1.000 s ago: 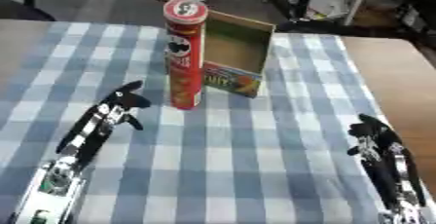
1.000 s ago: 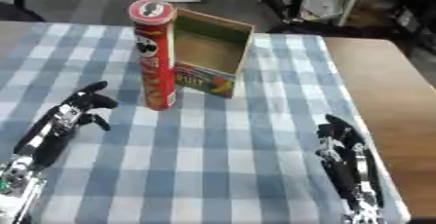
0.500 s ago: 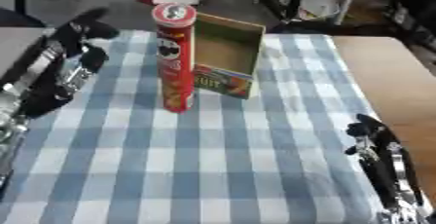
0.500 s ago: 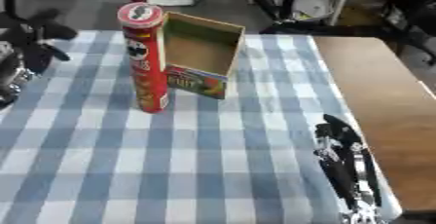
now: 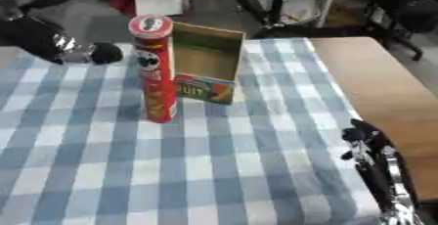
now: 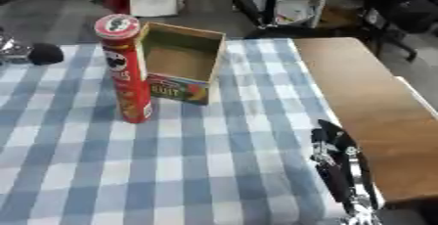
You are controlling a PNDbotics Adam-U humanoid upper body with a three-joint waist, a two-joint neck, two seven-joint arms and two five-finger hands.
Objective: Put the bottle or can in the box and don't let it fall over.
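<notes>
Can: a tall red crisp can (image 5: 154, 67) is seen upright on the checked cloth (image 5: 197, 170), toward the table's far left part, lid on top.
Box: an open cardboard box (image 5: 205, 62) is set just to the right of the can, its opening turned up and toward the camera; a printed colour panel is shown on its low front wall. Can and box are close side by side; whether they touch cannot be told.
Can versus box: the can is outside the box, standing on the cloth.
Left hand: the left hand (image 5: 90, 53) is held above the table's far left edge, left of the can and apart from it. Only a dark rounded end and some silver parts are made out; whether its fingers are spread or curled cannot be told.
Right hand: the right hand (image 6: 334, 150) is held in the air near the table's near right corner, fingers partly curled, pointing away, nothing held.
Table: bare wood (image 6: 359, 97) is exposed along the right edge, beyond the cloth.
</notes>
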